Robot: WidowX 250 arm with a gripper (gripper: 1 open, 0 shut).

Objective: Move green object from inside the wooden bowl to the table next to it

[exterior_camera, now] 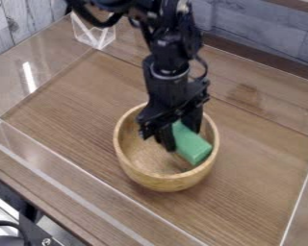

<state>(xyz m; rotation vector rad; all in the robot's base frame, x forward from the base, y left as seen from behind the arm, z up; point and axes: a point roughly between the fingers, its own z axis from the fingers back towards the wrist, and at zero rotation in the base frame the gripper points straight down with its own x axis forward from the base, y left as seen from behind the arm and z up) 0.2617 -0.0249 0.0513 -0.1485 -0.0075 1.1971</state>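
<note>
Green object (192,141) tilted inside wooden bowl (138,169), pinched between claw (173,137) fingers, on table (66,106).

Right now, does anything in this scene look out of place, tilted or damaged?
Only the green object: it sits tilted against the right inner wall of the wooden bowl, with the gripper around it. Nothing looks spilled or damaged.

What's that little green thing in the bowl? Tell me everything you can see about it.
The green object is a small, flat rectangular block, solid mid-green and sponge-like. It sits tilted inside the wooden bowl, toward the bowl's right wall. The gripper reaches straight down over it, with dark fingers either side of its upper end; the arm hides part of it, so a firm grip cannot be confirmed.
</note>
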